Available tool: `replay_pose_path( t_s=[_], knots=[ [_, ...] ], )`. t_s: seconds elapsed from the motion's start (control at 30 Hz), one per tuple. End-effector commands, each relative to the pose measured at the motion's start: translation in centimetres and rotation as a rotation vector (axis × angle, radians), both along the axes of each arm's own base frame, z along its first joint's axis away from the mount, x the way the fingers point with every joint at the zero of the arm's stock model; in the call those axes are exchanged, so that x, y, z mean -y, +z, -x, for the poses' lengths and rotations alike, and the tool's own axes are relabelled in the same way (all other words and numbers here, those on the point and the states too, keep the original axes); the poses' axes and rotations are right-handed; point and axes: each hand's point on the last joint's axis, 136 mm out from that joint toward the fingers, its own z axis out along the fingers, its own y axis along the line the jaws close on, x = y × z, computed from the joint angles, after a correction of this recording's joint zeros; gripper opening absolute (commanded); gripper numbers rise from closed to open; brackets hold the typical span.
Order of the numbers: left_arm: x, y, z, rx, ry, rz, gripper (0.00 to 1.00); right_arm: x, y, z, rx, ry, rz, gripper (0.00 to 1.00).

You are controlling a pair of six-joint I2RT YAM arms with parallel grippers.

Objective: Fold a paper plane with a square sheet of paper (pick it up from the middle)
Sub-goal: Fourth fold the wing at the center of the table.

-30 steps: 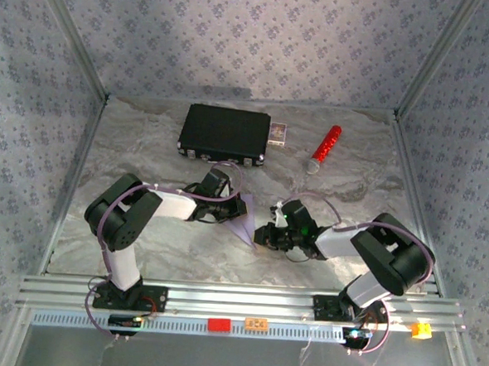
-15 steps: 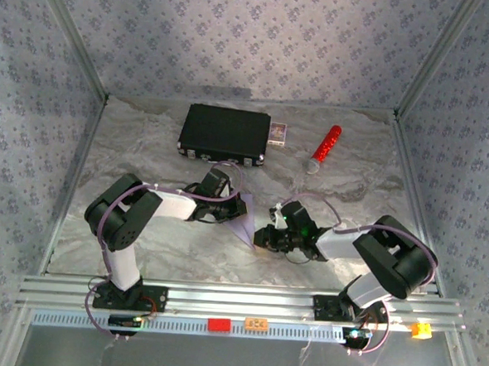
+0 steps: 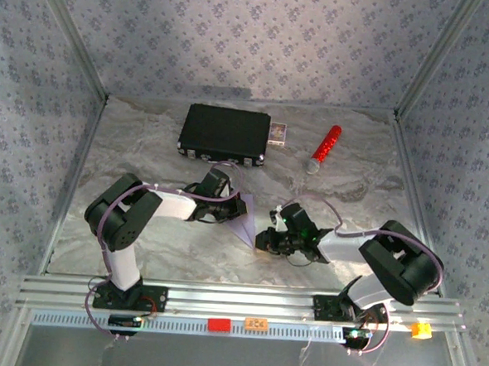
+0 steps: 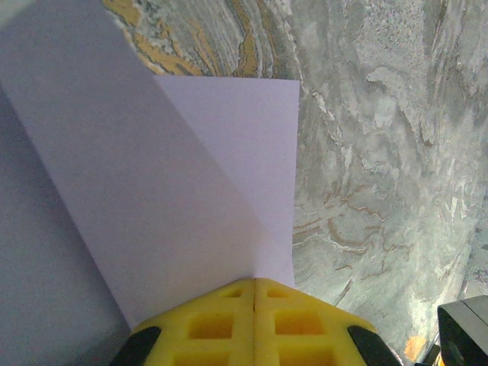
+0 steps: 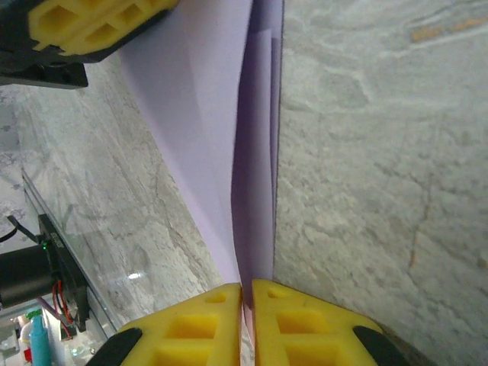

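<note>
Grey-veined counter (image 3: 146,156) floors a cell walled on 3 sides by patterned fabric. At its middle the 2 arms meet on the square sheet of paper (image 4: 191,198), which is part-folded into layers and spans the gap between them; whether its lower edge touches the counter cannot be told. The left claw (image 4: 254,286) is pinched fully together on 1 end, and the lilac layers lie pressed under its yellow pads. The right claw (image 5: 245,293) is only part open, around the sheet where several layers converge at a narrow end. Pressing on 1 end probably keeps the thin paper still enough for a crease to be set or a flap turned. It looks like a mid-fold step, with no finished dart yet.

Room is decent. The black case (image 3: 224,134), small card box (image 3: 279,133) and red-and-silver cylinder (image 3: 323,148) lie well apart at the far edge, with bare counter around the claws. The tight spot is between the claws themselves, which sit near each other. The sheet's free edge is unsupported and could buckle if either arm twists.
</note>
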Motion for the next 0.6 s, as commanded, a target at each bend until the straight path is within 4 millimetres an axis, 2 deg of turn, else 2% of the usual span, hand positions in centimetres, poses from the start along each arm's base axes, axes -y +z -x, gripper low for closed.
replay_pose_path(
  t_s=[0.0,0.13,0.4,0.57],
  knots=[
    [-1.91,-2.72,1.24,-0.066,0.022,-0.084,0.03,2.45,-2.93,2.43,-0.090,0.011,0.138,0.11],
    [-1.84,-2.72,1.24,-0.065,0.022,-0.082,0.03,2.73,-3.51,2.93,-0.105,0.015,0.154,0.09],
    [-1.93,-2.74,1.26,-0.067,0.024,-0.083,0.03,2.16,-2.74,2.82,-0.091,0.023,0.128,0.13],
    [-1.86,-2.70,1.26,-0.066,0.024,-0.081,0.03,2.46,-3.01,3.22,-0.098,0.027,0.147,0.11]
  ],
)
